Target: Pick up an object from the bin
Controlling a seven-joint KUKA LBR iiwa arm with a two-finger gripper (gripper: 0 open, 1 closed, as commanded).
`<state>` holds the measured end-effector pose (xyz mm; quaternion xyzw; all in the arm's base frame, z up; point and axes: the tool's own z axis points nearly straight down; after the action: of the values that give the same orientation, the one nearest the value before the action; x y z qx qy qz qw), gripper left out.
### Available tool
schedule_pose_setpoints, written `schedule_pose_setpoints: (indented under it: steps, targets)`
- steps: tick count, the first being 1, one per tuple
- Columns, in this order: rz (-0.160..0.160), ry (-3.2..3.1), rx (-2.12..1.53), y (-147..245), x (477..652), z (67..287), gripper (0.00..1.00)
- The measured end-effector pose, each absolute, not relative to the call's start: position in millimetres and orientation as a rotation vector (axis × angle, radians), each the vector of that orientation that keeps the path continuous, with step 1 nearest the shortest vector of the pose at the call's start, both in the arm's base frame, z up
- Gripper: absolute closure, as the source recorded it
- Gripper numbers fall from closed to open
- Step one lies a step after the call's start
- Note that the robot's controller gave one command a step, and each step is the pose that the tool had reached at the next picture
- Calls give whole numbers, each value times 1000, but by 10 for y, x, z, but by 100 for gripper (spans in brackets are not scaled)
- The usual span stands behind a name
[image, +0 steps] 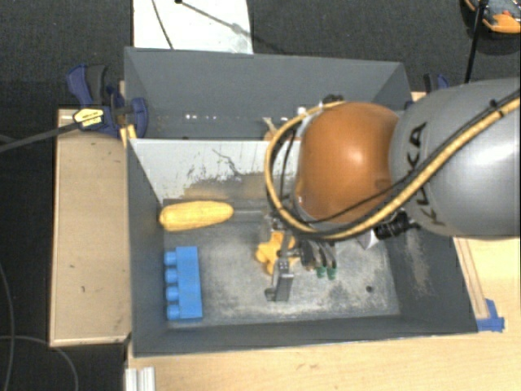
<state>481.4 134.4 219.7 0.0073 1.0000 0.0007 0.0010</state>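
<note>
My gripper [280, 287] hangs below the orange wrist cover, low over the middle of the bin floor. A small yellow-orange thing [267, 252] lies right beside it on the upper left, partly hidden by the arm, so its shape is unclear. Whether it touches the gripper I cannot tell. A yellow corn cob [195, 215] lies on its side at the back left of the floor, well clear of the gripper. A blue toy brick [183, 284] with four studs on its left side lies at the front left.
The arm and its orange cover with looped cables hide the right and back middle of the bin. Bare floor shows between the blue brick and the gripper and along the front wall.
</note>
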Motion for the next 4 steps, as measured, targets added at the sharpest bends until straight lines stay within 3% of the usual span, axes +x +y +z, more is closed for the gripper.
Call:
schedule_pose_setpoints:
  steps: [1, 2, 3, 4]
  targets:
    - [2, 3140, 24, 1344, 4814, 2197, 0]
    - [4, 3135, -13, 1133, 4999, 1875, 0]
    - [1, 3137, 117, 794, 5305, 1464, 100]
    - [2, 3137, 120, 795, 5305, 1464, 0]
